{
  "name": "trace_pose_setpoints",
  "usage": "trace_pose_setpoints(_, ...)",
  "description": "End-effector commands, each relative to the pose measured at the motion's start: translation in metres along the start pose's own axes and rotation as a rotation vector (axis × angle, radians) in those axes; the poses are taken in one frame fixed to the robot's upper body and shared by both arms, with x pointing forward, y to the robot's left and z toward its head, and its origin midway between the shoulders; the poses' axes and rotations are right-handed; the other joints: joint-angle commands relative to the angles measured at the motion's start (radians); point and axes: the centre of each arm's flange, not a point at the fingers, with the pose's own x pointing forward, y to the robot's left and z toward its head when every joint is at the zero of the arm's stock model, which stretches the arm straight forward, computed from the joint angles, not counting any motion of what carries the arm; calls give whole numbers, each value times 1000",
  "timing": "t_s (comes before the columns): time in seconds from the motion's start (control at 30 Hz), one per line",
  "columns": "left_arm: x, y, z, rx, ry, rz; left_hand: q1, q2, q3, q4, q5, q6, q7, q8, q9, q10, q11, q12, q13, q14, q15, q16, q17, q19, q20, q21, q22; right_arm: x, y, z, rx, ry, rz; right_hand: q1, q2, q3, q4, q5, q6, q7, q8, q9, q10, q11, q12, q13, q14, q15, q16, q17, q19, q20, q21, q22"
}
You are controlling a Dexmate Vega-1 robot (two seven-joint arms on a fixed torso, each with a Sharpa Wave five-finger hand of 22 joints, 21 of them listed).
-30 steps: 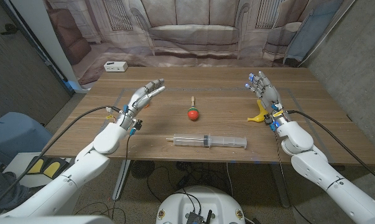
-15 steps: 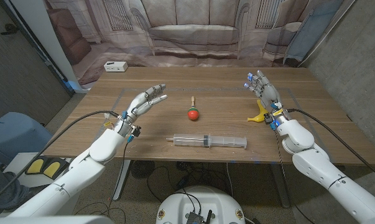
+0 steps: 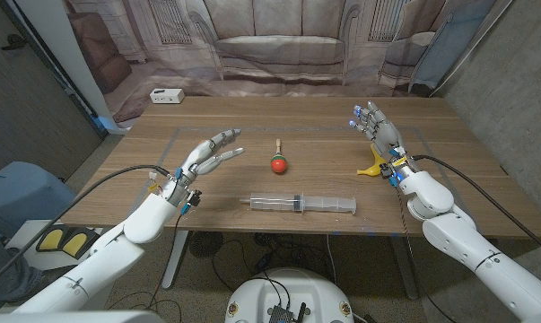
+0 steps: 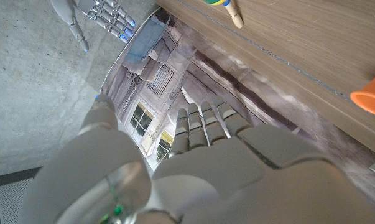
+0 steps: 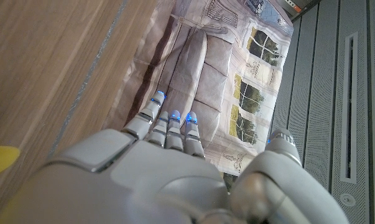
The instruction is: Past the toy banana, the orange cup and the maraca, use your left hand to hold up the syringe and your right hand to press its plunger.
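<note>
The syringe lies at lower centre of the bench; left hand and right hand spread, holding nothing, flanking the maraca.

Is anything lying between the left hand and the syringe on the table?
Nothing visible does. The left hand hovers open, left of and behind the syringe, with bare table between them. The maraca lies farther back, off that path.

A clear syringe, a red-headed maraca, a yellow toy banana, an orange cup.
</note>
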Motion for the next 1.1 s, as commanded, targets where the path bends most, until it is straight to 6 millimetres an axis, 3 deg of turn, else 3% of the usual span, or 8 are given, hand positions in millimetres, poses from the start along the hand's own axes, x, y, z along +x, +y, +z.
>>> trace_pose_setpoints(0.03, -10, -4, 18, 141, -7, -32, 17, -1, 6, -5, -1, 7, 2, 2, 3, 10, -2, 6, 4, 9, 2, 4, -1, 10, 2, 3, 3, -7, -1, 2, -6, -10, 12, 6, 6, 1, -3, 1, 10, 3, -3, 3, 4, 4, -1, 1, -1, 5, -5, 3, 3, 7, -4, 3)
trace_pose_setpoints(1.1, -26, -42, 60, 396, 6, -74, 52, -2, 20, -7, -1, 32, -5, -2, 4, 38, -20, 4, 5, 36, -11, -1, -1, 27, 0, -3, 4, -19, -20, 8, 0, -38, 58, 10, 7, 2, -4, 1, 12, 9, -4, 3, 8, 4, -4, 2, 1, 7, -10, 4, 6, 7, -6, 2)
